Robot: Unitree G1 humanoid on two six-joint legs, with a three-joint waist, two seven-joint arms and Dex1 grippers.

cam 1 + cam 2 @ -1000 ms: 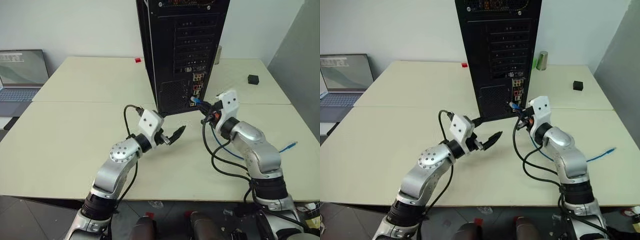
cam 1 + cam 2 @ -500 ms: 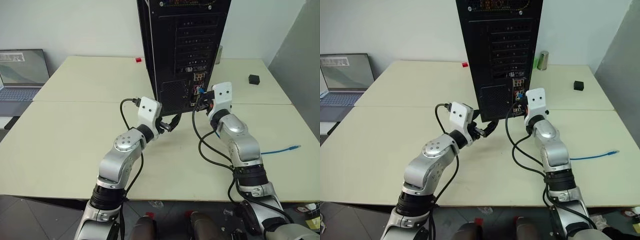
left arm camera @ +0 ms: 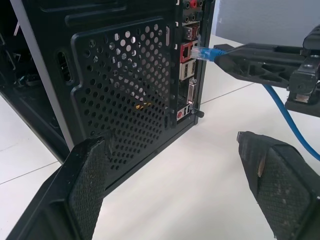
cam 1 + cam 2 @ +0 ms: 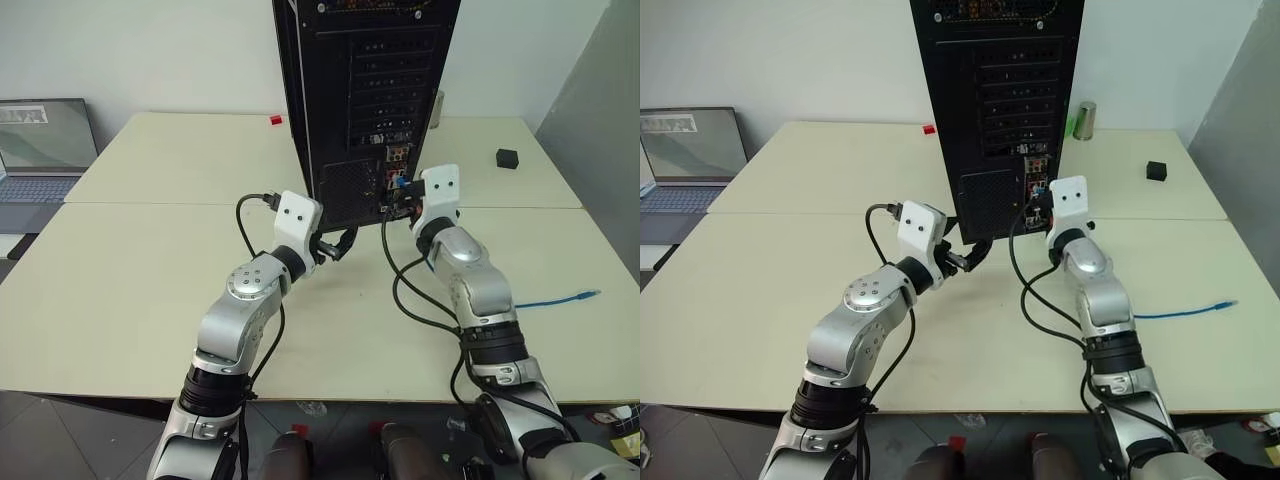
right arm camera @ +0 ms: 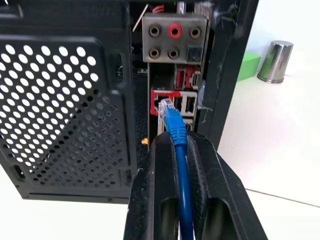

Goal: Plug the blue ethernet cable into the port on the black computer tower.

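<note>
Right gripper (image 5: pixel 176 150) clenched on limp, light blue cable (image 5: pixel 181 165) just behind its stiff plug (image 5: pixel 167 108), at tower (image 4: pixel 365 100) port; left gripper (image 3: pixel 175 175) released.

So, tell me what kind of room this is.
Probably an office or lab workspace: pale tables pushed together, an open laptop at one edge, and the black computer tower standing on top against a plain white wall.

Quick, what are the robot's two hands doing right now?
Left gripper: open, holding nothing, near the tower.
Right gripper: shut on the blue cable, plug at the tower's port.
</note>
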